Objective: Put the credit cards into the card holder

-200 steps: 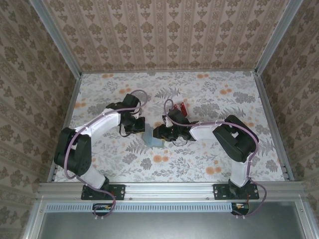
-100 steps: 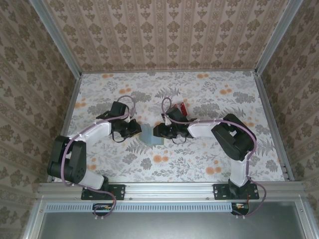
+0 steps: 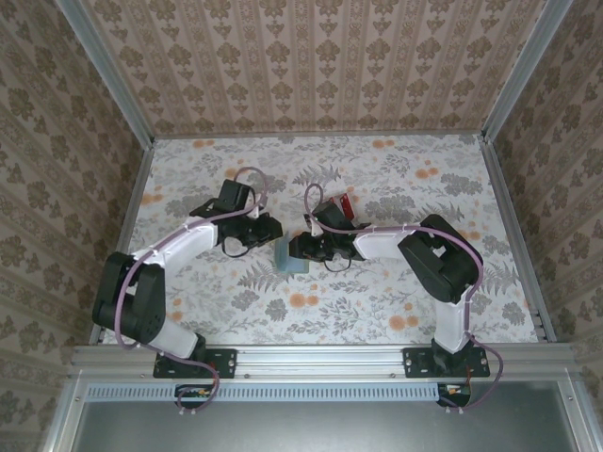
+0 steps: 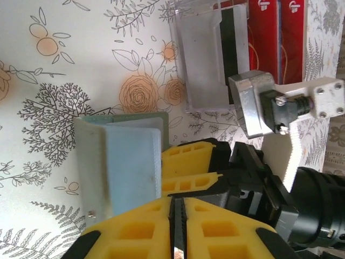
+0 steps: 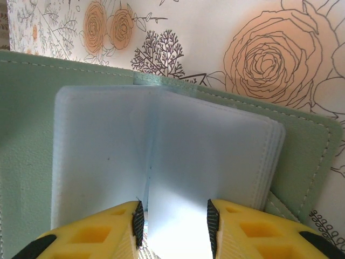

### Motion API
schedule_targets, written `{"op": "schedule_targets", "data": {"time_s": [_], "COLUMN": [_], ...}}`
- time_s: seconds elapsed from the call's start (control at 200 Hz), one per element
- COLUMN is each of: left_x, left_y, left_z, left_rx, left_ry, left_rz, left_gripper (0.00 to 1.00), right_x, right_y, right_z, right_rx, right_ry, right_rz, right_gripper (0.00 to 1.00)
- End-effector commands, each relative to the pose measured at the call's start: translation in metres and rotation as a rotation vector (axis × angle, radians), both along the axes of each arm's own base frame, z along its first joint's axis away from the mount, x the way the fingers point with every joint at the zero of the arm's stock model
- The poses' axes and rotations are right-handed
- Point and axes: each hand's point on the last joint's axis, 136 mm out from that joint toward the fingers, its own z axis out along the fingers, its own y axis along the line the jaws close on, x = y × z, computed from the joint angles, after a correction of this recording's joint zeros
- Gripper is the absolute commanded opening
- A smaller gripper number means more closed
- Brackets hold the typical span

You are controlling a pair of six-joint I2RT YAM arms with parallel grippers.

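Your card holder [image 5: 27, 135] lies open with one half of its green cover standing up. Pale blue see-through pockets [image 5: 102, 151] sit in the middle of it. Your right gripper [image 5: 175, 221] is at its near edge, with a pocket between the two yellow fingers [image 5: 91, 234]. A flowery cloth [image 5: 280, 59] lies beyond the holder.

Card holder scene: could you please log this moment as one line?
card holder: lying open | right gripper: fingers apart at its edge | left gripper: jaws nearly together, beside holder | credit cards: in clear case, not loaded
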Motion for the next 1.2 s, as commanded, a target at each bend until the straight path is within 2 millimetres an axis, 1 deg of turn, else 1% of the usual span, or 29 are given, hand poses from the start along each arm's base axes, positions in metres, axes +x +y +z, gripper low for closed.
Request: {"op": "schedule_targets", "data": {"time_s": [0.0, 0.105, 0.15, 0.21, 0.29, 0.445, 0.58, 0.695, 0.86, 0.915, 0.975, 1.04, 1.19], "left_x": [-0.008, -0.01, -0.01, -0.01, -0.013, -0.019, -0.024, -0.026, -0.027, -0.027, -0.028, -0.027, -0.029], "left_y": [0.014, 0.033, 0.037, 0.039, 0.041, 0.045, 0.049, 0.049, 0.051, 0.05, 0.049, 0.047, 0.046], "left_z": [-0.016, -0.018, -0.019, -0.02, -0.031, -0.06, -0.082, -0.089, -0.093, -0.093, -0.094, -0.094, -0.094], "left_rx": [0.063, 0.122, 0.139, 0.146, 0.165, 0.19, 0.2, 0.19, 0.184, 0.173, 0.162, 0.145, 0.126], "left_ry": [0.048, 0.052, 0.049, 0.052, 0.074, 0.132, 0.171, 0.183, 0.179, 0.174, 0.175, 0.172, 0.168], "left_rz": [0.016, 0.045, 0.047, 0.044, 0.038, 0.038, 0.045, 0.054, 0.061, 0.064, 0.069, 0.072, 0.073], "left_gripper": [0.3, 0.41, 0.45, 0.46, 0.46, 0.46, 0.42, 0.38, 0.32, 0.3, 0.29, 0.28, 0.27], "right_x": [-0.008, -0.008, -0.008, -0.008, -0.007, -0.009, -0.011, -0.012, -0.002, -0.001, 0.0, -0.001, -0.009], "right_y": [-0.018, -0.019, -0.019, -0.019, -0.019, -0.021, -0.023, -0.033, -0.059, -0.064, -0.061, -0.051, -0.028], "right_z": [-0.033, -0.033, -0.034, -0.035, -0.035, -0.033, -0.016, 0.0, 0.024, 0.033, 0.045, 0.054, 0.051], "right_rx": [-0.096, -0.093, -0.093, -0.094, -0.094, -0.088, -0.069, -0.08, -0.098, -0.109, -0.105, -0.078, -0.05], "right_ry": [0.069, 0.071, 0.072, 0.074, 0.074, 0.074, 0.06, 0.046, 0.014, -0.003, -0.025, -0.031, -0.003], "right_rz": [-0.018, -0.021, -0.02, -0.019, -0.021, -0.022, -0.011, -0.012, -0.048, -0.045, -0.026, 0.003, 0.065], "right_gripper": [0.39, 0.39, 0.39, 0.39, 0.39, 0.4, 0.4, 0.42, 0.42, 0.42, 0.42, 0.42, 0.4]}}
